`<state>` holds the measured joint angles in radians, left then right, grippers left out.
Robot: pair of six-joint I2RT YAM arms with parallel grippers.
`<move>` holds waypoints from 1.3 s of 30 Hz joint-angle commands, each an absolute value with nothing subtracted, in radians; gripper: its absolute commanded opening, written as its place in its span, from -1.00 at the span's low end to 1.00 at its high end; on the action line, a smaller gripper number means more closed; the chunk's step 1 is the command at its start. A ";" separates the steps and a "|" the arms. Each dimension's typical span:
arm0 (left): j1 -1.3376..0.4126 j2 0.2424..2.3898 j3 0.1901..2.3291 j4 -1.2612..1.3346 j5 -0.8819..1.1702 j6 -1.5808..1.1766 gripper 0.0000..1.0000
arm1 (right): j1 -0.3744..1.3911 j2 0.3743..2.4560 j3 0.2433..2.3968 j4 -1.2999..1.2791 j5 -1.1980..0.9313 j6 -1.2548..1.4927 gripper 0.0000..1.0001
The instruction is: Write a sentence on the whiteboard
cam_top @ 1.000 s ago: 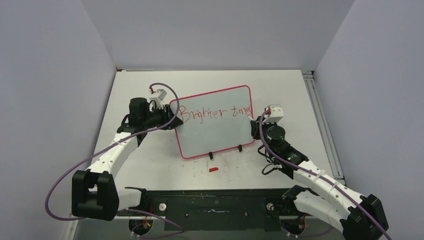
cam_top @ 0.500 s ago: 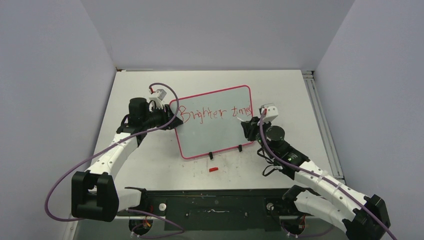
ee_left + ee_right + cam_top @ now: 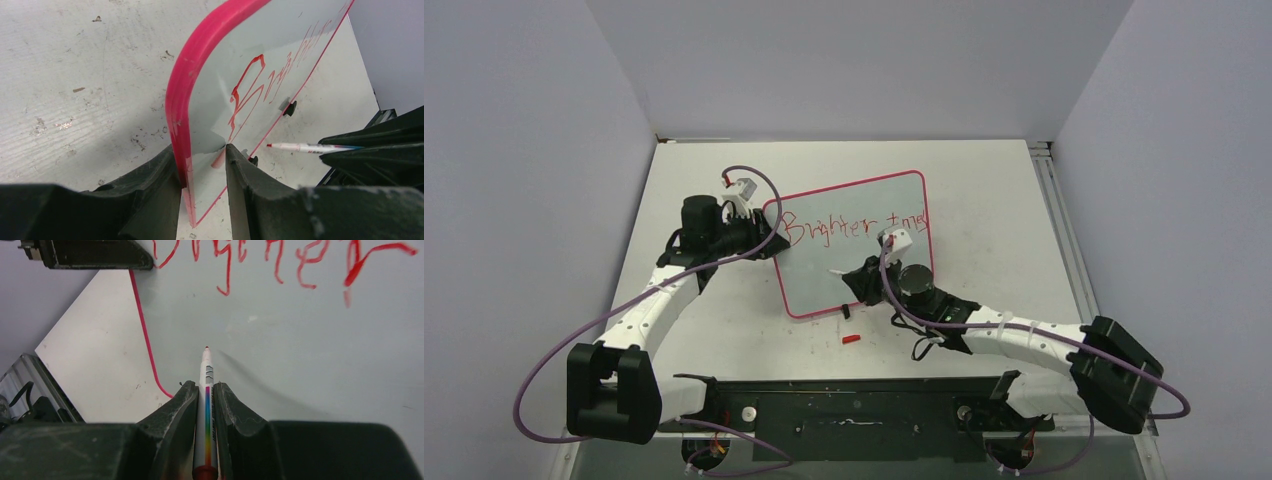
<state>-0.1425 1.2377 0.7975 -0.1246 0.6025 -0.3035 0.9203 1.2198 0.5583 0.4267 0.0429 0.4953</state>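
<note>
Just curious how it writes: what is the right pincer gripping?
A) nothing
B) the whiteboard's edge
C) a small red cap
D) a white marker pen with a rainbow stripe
D: the right pincer clamps the white rainbow-striped marker pen between its fingers.

I assess this as a robotics lab test cell, not a home or an office. The white table [image 3: 984, 180] is boxed in on three sides by plain grey panels [image 3: 524, 150]. The left arm [image 3: 659, 295] and right arm [image 3: 1024, 335], both white and black, are bolted to a black base plate [image 3: 854, 400] at the near edge. Purple cables [image 3: 778, 200] loop loose from them. A metal rail [image 3: 1069, 250] runs along the table's right side. My left wrist view shows the tabletop scuffed and stained. A small whiteboard [image 3: 814, 270] stands on the table as a prop.
</note>
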 commanded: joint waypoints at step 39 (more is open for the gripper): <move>-0.140 1.209 0.834 -0.092 0.643 -0.308 -0.33 | 1.014 1.488 0.714 0.603 0.132 0.460 -0.89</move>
